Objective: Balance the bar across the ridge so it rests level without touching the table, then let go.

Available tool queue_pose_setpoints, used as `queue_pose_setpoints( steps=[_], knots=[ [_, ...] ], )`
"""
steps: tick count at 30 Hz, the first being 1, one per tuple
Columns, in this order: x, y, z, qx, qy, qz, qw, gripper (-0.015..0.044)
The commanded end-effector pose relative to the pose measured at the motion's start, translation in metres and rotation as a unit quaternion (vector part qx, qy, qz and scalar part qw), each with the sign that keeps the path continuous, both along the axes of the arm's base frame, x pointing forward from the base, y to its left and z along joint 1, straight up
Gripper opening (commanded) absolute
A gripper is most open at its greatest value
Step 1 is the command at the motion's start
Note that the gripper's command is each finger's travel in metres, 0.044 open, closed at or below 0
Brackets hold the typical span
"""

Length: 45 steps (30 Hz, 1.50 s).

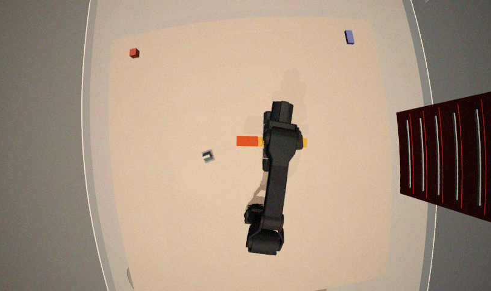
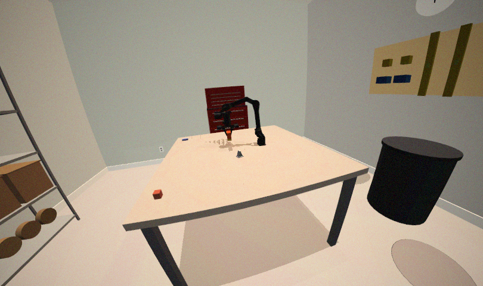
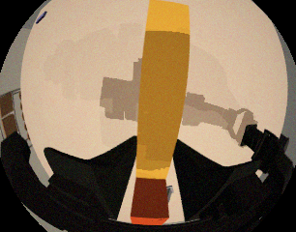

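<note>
I've got the gripper [image 1: 268, 141] clamped on the bar [image 1: 247, 140], carrying it in the air above the table [image 1: 168, 223], near the middle of the top view. The bar is yellow with an orange end; its long axis runs left-right in the top frame, orange end sticking out to the left, a short yellow tip [image 1: 304, 142] showing on the right of the wrist. So my grip sits well off the orange end, toward the yellow side. In the wrist view the bar [image 3: 162, 103] runs straight up the frame between the jaws.

The ridge [image 1: 207, 155], a small grey wedge, sits on the table left of and slightly below the bar's orange end in the top frame, apart from it. In the exterior view the ridge [image 2: 239, 154] is nearer the camera than the gripper [image 2: 228, 133].

My read: the carry is under way, placement not done. I need to go left and a bit down-frame. I can't tell the crest's direction from here, so the bar's axis may need turning to cross it.
</note>
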<state>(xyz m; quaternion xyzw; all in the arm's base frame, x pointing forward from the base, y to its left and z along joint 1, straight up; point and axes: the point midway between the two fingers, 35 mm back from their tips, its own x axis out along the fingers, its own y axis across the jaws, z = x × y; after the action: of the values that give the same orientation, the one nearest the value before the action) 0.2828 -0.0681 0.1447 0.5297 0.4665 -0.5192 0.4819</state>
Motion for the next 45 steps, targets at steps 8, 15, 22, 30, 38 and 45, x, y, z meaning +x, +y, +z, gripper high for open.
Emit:
queue_pose_setpoints(
  steps=[8,15,22,30,38,45],
  knots=[
    [0.005,0.041,0.001,-0.003,0.000,0.178,0.984,0.0000],
    [0.006,0.068,0.001,-0.005,0.000,0.299,0.954,0.0000],
    [0.007,0.096,0.002,-0.007,0.000,0.413,0.911,0.0000],
    [0.006,0.126,0.002,-0.009,-0.001,0.531,0.847,0.0000],
    [0.005,0.157,0.003,-0.011,-0.001,0.634,0.773,0.0000],
    [0.003,0.183,0.003,-0.013,-0.002,0.708,0.706,0.0000]
  ],
)
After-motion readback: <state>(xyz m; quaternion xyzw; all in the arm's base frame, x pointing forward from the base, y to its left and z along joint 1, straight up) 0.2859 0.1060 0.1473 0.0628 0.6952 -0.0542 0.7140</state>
